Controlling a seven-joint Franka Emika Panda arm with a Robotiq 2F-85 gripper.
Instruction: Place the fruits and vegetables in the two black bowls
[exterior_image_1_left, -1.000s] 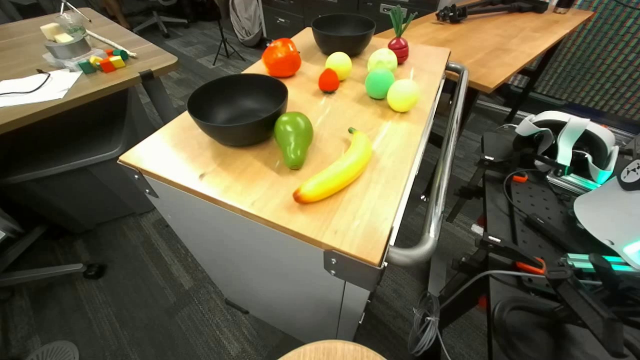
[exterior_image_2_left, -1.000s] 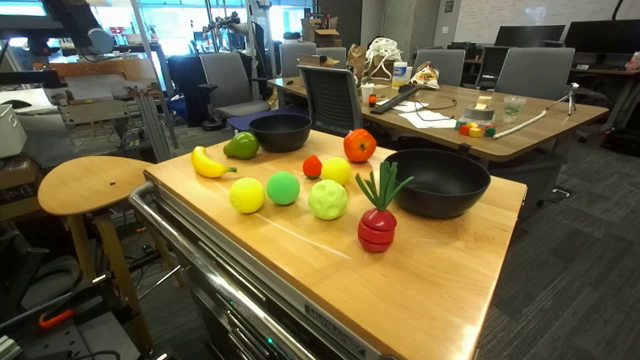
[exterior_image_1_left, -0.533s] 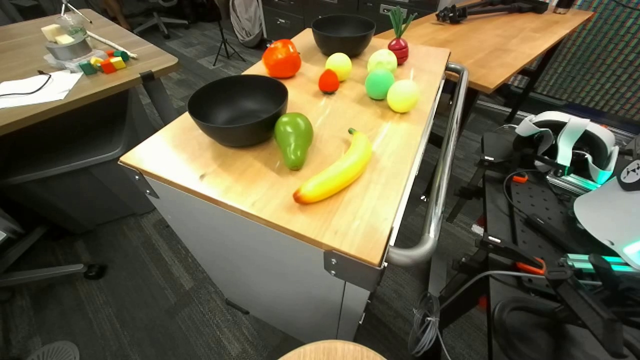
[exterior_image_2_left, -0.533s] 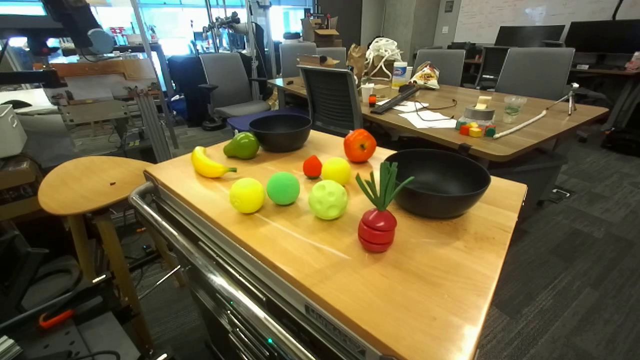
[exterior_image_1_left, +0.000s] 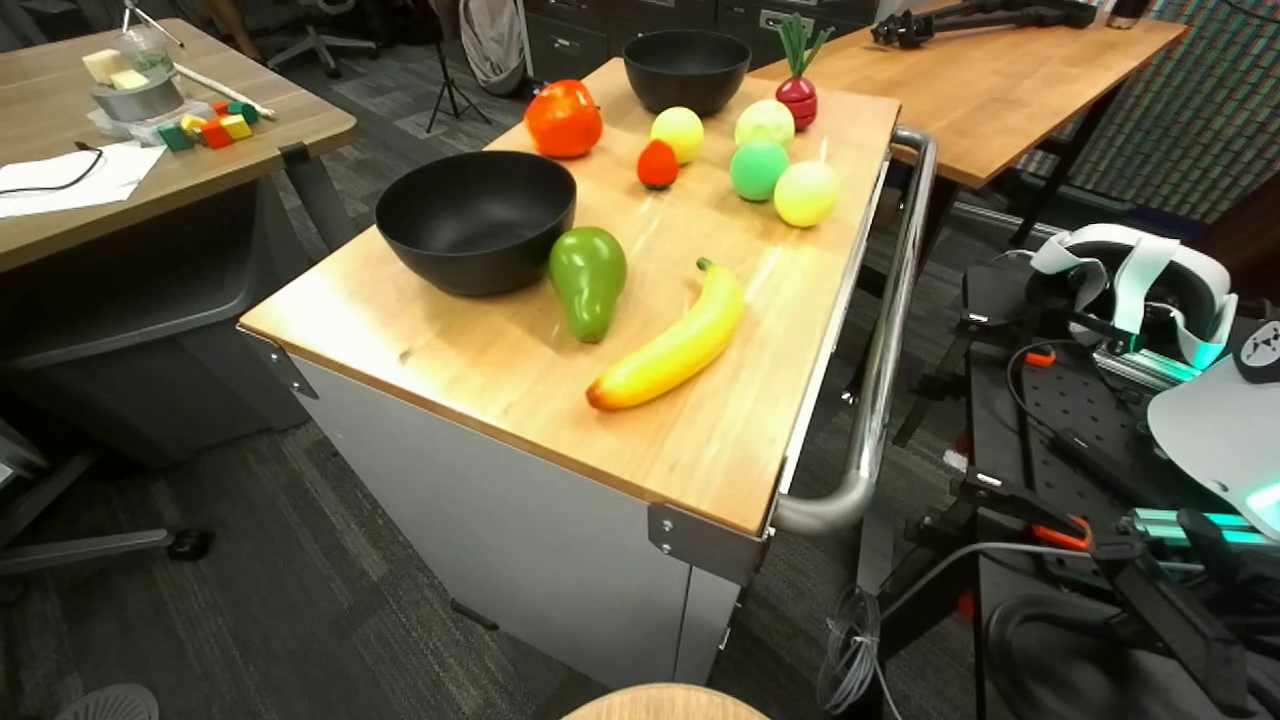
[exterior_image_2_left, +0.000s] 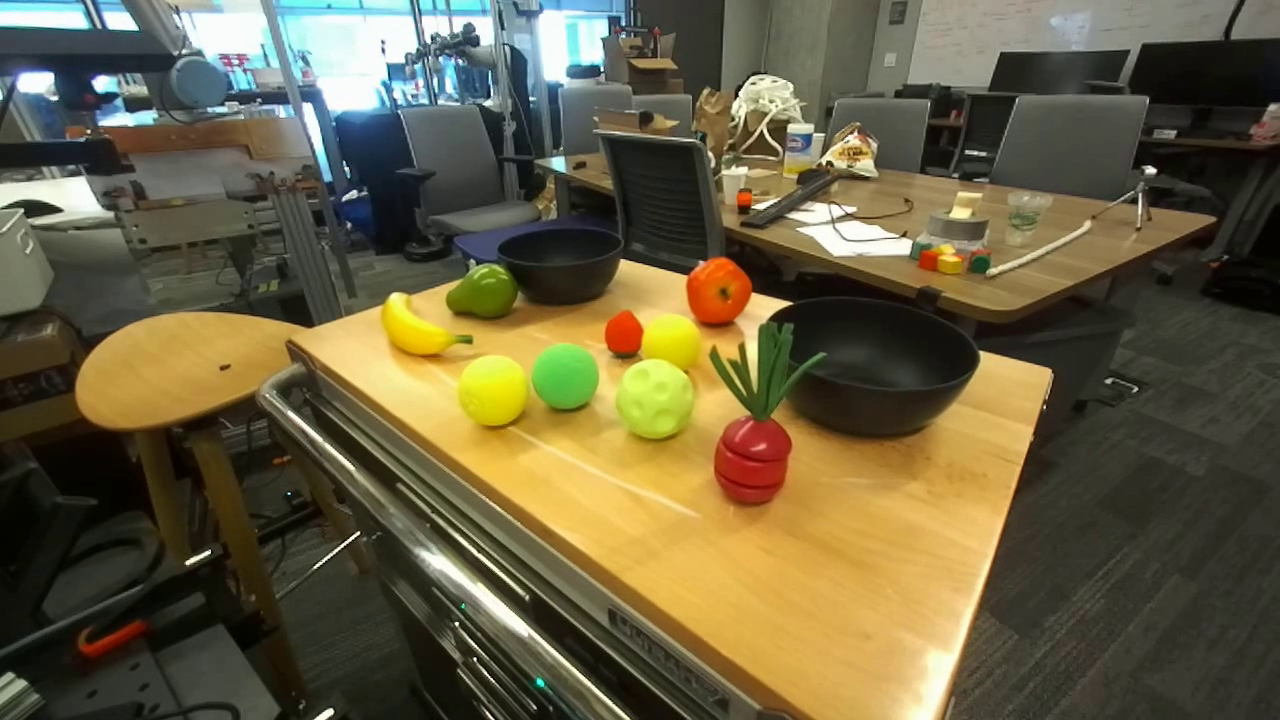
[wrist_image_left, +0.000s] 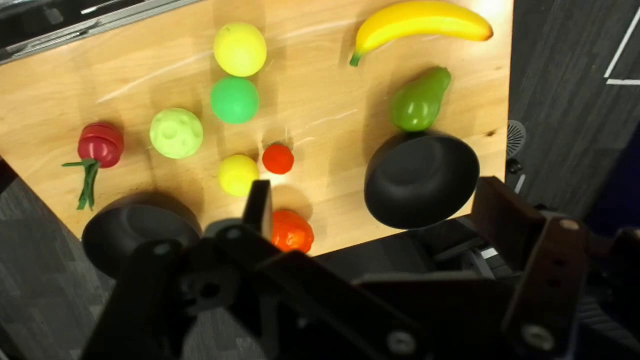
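Two black bowls, a nearer one (exterior_image_1_left: 470, 225) and a wide one (exterior_image_2_left: 880, 365), stand on the wooden cart top with nothing visible inside. Beside the nearer bowl lies a green pear-shaped piece (exterior_image_1_left: 588, 280), then the banana (exterior_image_1_left: 675, 345). A tomato (exterior_image_2_left: 719, 291), a small red ball (exterior_image_2_left: 624, 334), yellow balls (exterior_image_2_left: 494, 391) (exterior_image_2_left: 672, 342), a green ball (exterior_image_2_left: 566, 377) and a dimpled yellow-green ball (exterior_image_2_left: 655, 399) are spread between the bowls. The radish (exterior_image_2_left: 753, 460) stands near the wide bowl. In the wrist view my gripper (wrist_image_left: 376, 200) hangs above everything, open, jaws wide apart, holding nothing.
A metal handle rail (exterior_image_1_left: 895, 340) runs along one long side of the cart. A round wooden stool (exterior_image_2_left: 180, 365) stands at its end. Another table (exterior_image_2_left: 1080, 215) with small blocks and tape is close by.
The produce and bowls have stayed put. A dark part at the upper left of an exterior view has gone, and a dark brown shape has come in at the right edge of an exterior view.
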